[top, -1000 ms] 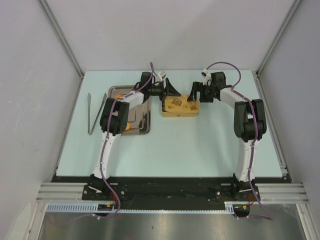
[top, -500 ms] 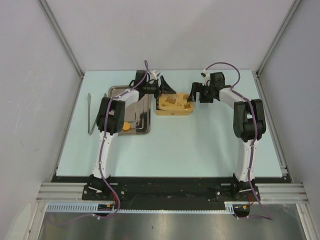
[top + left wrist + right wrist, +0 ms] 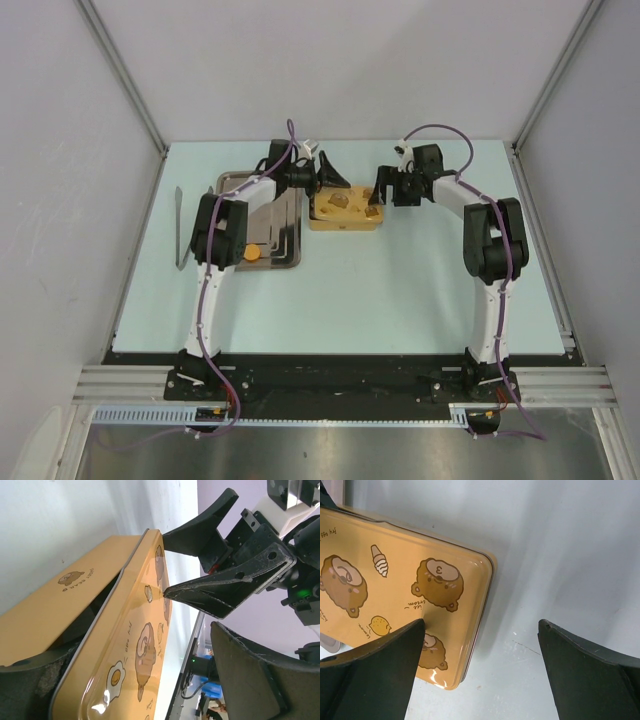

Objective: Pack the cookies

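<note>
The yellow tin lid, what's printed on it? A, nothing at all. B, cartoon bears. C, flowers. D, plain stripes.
B: the right wrist view shows brown cartoon bears printed on the yellow tin lid, along with an ice cream cone and a lemon.

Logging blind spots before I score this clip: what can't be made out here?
- Inside the tin: its lid covers it in every view; the gap in the left wrist view is dark.
- Cookie count: top view, the left arm covers much of the metal tray; one orange cookie shows.
- Tongs: top view, partly behind that arm.
</note>
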